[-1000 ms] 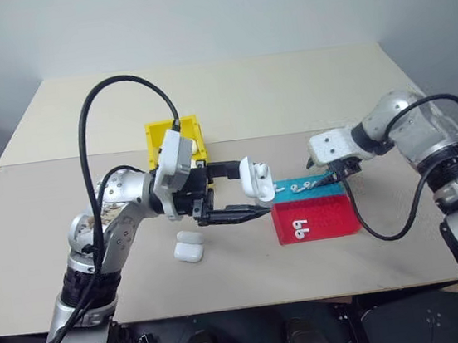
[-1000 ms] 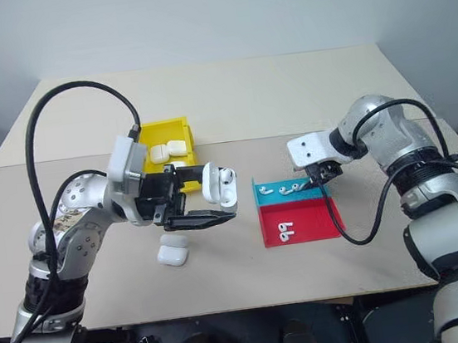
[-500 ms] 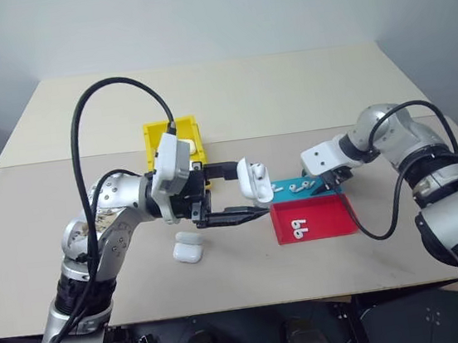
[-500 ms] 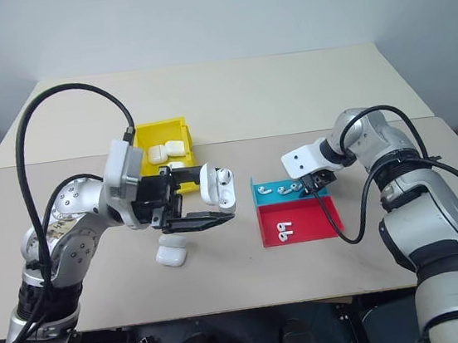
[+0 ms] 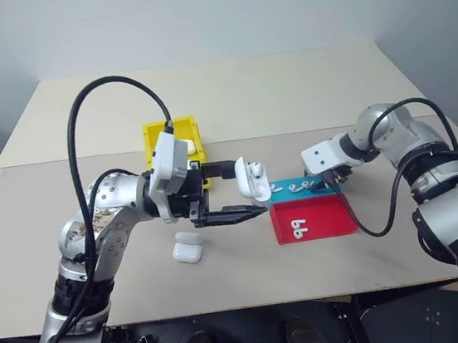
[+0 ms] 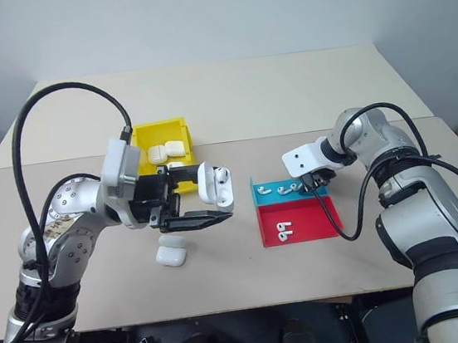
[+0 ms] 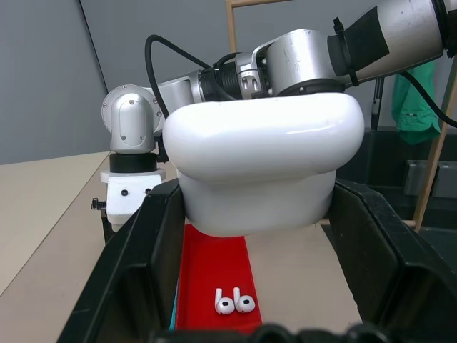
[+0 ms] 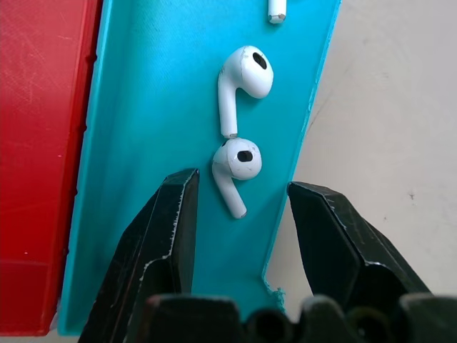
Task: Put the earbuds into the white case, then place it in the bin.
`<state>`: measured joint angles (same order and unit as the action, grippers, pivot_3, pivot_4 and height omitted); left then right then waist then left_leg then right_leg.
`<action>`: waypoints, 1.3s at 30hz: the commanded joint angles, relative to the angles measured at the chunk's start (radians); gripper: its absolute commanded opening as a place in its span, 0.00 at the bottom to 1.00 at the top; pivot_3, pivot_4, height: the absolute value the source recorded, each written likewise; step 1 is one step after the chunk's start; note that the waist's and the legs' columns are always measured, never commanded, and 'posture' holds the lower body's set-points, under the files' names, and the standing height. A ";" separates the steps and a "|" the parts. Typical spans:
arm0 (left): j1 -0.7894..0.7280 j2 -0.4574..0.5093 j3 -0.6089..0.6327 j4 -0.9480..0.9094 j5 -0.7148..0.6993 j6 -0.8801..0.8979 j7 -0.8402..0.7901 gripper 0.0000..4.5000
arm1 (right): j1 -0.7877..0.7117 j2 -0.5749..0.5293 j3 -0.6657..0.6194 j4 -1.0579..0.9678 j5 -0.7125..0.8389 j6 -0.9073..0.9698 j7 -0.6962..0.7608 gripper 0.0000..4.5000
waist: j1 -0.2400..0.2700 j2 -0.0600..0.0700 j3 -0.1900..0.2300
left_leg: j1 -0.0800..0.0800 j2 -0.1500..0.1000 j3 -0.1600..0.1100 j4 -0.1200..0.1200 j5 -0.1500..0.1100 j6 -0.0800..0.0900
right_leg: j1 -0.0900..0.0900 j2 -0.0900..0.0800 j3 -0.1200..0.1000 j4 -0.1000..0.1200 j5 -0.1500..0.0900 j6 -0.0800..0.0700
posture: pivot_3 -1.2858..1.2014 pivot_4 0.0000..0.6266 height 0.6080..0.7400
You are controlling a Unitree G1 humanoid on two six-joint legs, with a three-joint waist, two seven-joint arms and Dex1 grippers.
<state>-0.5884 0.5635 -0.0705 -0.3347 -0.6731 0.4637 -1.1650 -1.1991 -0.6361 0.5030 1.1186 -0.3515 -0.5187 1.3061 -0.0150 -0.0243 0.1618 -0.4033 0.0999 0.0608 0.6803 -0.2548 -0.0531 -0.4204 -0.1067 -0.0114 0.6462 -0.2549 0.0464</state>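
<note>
The left jaws point(image 6: 215, 196) are pinched on a white case point(image 6: 215, 185), held up above the bench point(image 6: 303, 95) with its hinged lid swung open; one earbud shows in its open top. In the left wrist view the case point(image 7: 260, 161) is a smooth, glossy, rounded block filling the space between the two black fingers point(image 7: 136, 264).

The right jaws point(image 8: 239, 214) stand spread over the teal half of a shallow tray point(image 5: 286, 191). Two earbuds point(image 8: 239, 121) lie there end to end, tiny, shiny white plastic with short stems and dark mesh spots. The nearer one point(image 8: 234, 166) sits just ahead of the fingertips, in line with the gap between them, untouched. Its stem points back toward the jaws.

The tray's red half point(image 5: 327, 218) holds another pair of earbuds point(image 5: 299, 230), lying side by side. A further earbud point(image 6: 265, 190) lies at the other end of the teal strip.

A yellow bin point(image 6: 162, 138), rectangular with raised plastic walls, sits behind the left arm with three closed white cases point(image 6: 166, 151) inside. Another closed case point(image 6: 171, 252) rests on the matt beige bench below the left jaws.
</note>
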 commanded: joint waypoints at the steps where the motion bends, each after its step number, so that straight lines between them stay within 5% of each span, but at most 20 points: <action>1: -0.008 0.005 0.021 -0.025 -0.021 -0.001 0.003 0.61 | -0.009 0.003 -0.016 0.009 -0.011 -0.009 -0.004 0.53 | 0.000 0.000 0.000 | 0.000 0.000 0.000 0.000 0.000 0.000 | 0.000 0.000 0.000 0.000 0.000 0.000 | 0.52 0.24 1.00; 6: -0.005 0.008 0.024 -0.029 -0.021 0.002 0.005 0.61 | -0.006 0.008 -0.015 0.019 -0.024 -0.006 -0.006 0.53 | 0.000 0.000 0.000 | 0.000 0.000 0.000 0.000 0.000 0.000 | 0.001 0.000 0.000 0.000 0.000 0.000 | 0.52 0.24 1.00; 9: -0.001 0.010 0.027 -0.034 -0.023 0.003 0.007 0.61 | -0.003 0.008 -0.017 0.025 -0.028 -0.006 0.002 0.41 | -0.001 0.000 0.000 | 0.001 0.000 0.000 0.000 0.000 0.000 | 0.001 0.000 0.000 0.000 0.000 0.000 | 0.52 0.24 1.00; 15: 0.004 0.014 0.028 -0.036 -0.023 0.003 0.009 0.61 | 0.002 0.020 -0.041 0.021 -0.001 0.006 0.029 0.00 | -0.002 0.000 0.000 | 0.001 0.000 0.000 0.000 0.000 0.000 | 0.001 0.000 0.000 0.000 0.000 0.000 | 0.52 0.24 1.00; 39: -0.023 0.003 0.019 0.001 -0.012 -0.011 -0.022 0.61 | 0.049 -0.050 -0.067 -0.033 -0.012 -0.026 0.081 0.00 | 0.000 0.000 0.000 | 0.000 0.000 0.000 0.000 0.000 0.000 | 0.000 0.000 0.000 0.000 0.000 0.000 | 0.52 0.24 1.00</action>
<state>-0.5955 0.5668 -0.0620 -0.3133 -0.6727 0.4632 -1.1862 -1.1590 -0.6792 0.4513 1.1003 -0.3703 -0.5245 1.3900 -0.0154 -0.0240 0.1621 -0.4027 0.0999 0.0610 0.6800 -0.2547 -0.0534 -0.4200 -0.1067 -0.0112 0.6458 -0.2549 0.0464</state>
